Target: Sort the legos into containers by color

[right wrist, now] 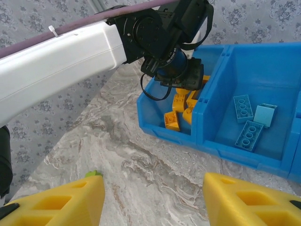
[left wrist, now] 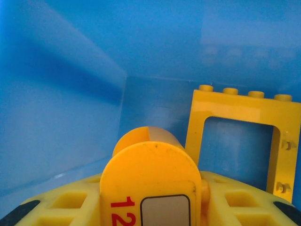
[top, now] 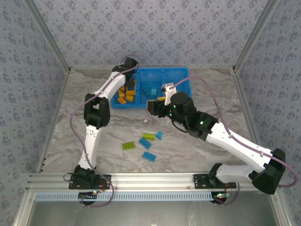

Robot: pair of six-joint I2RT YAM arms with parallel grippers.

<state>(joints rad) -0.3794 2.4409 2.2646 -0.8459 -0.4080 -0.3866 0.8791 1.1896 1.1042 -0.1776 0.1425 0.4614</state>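
1. My left gripper [right wrist: 186, 82] is down in the left compartment [right wrist: 155, 117] of the blue bin [top: 181, 70], among the orange legos [right wrist: 172, 120]; can't tell if it's clamped or loose; the orange frame [left wrist: 244, 107] lies flat there, studs toward a wall.
2. A lime brick [top: 128, 145] and a blue brick [top: 150, 156] lie flat on the table [top: 61, 117], long axes roughly left-right; I'd guess light, stiff, slick; pinch the plain long sides.
3. My right gripper [right wrist: 151, 181] hangs partly open near the bin's front wall, nothing between its fingers.
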